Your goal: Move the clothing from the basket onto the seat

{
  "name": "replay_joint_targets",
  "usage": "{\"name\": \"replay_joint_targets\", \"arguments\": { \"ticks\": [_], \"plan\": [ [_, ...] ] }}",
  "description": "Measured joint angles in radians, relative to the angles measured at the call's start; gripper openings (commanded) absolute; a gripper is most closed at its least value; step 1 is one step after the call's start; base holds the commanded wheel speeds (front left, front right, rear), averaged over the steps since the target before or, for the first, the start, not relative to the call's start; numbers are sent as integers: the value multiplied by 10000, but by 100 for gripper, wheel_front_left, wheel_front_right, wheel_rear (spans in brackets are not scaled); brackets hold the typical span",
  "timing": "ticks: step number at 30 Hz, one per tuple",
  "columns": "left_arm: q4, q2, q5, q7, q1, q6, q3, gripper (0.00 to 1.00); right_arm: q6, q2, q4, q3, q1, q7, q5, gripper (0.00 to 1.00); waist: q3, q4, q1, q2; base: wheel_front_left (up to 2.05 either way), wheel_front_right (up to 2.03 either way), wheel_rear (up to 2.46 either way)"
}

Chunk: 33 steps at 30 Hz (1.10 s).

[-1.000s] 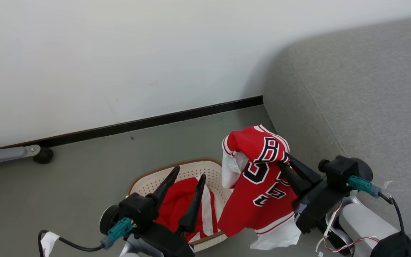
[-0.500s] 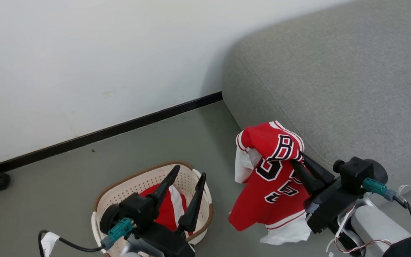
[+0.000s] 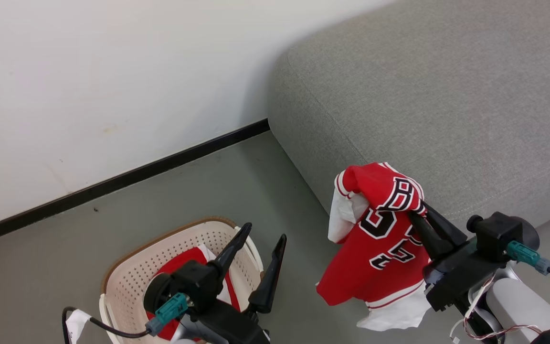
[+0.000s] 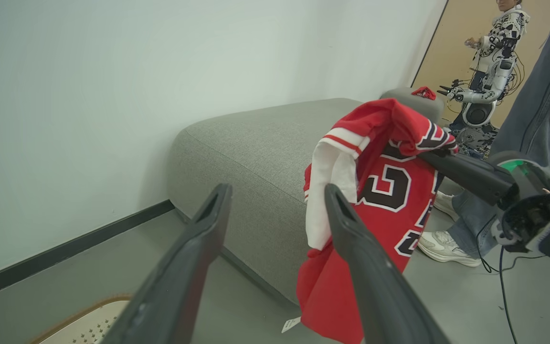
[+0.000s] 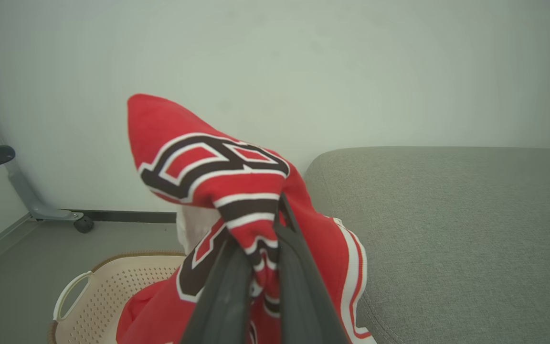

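The red jersey [image 3: 380,239] with black-and-white letters hangs from my right gripper [image 3: 416,212], which is shut on a fold near its top. It dangles above the floor, just in front of the grey seat [image 3: 423,95]. The right wrist view has the fingers [image 5: 237,267] pinching the jersey [image 5: 208,162] beside the seat [image 5: 447,215]. My left gripper [image 3: 264,231] stands open and holds nothing, over the right end of the cream basket [image 3: 127,267]. Red shorts [image 3: 179,265] with a white stripe lie in the basket. In the left wrist view the open left gripper [image 4: 277,188] faces the hanging jersey [image 4: 389,191].
A white wall with a black skirting [image 3: 112,184] runs behind the basket. A person in jeans and white shoes [image 4: 447,243] stands by the seat's far end, with another robot [image 4: 485,81] behind. A small red thing [image 4: 423,91] lies on the far end. A castor leg [image 5: 84,223] stands left.
The head camera has swung, so the seat shows more and the basket sits lower left. The right gripper still grips the jersey, now closer to the seat's side. The left gripper stays open.
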Motion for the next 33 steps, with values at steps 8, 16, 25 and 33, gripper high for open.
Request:
{"name": "replay_joint_targets", "arguments": {
  "ticks": [8,16,25,33],
  "plan": [
    [-73,21,161,13,1,-8,-113,100,0,-33,-251,-512,24,0,-88,0,244,-52,0,0,0,0,0],
    [-194,19,178,165,1,-77,-207,100,-4,-211,-280,-1365,-73,0,-86,0,547,12,0,1,0,0,0],
    [-725,163,278,472,98,19,-437,100,-2,-650,-219,-2897,-931,0,336,0,1183,192,1,1,0,0,0],
    [-1229,652,435,876,103,23,-485,100,-2,-849,290,-4855,-2353,-2,1471,0,2054,445,1,1,0,0,0]
  ]
}}
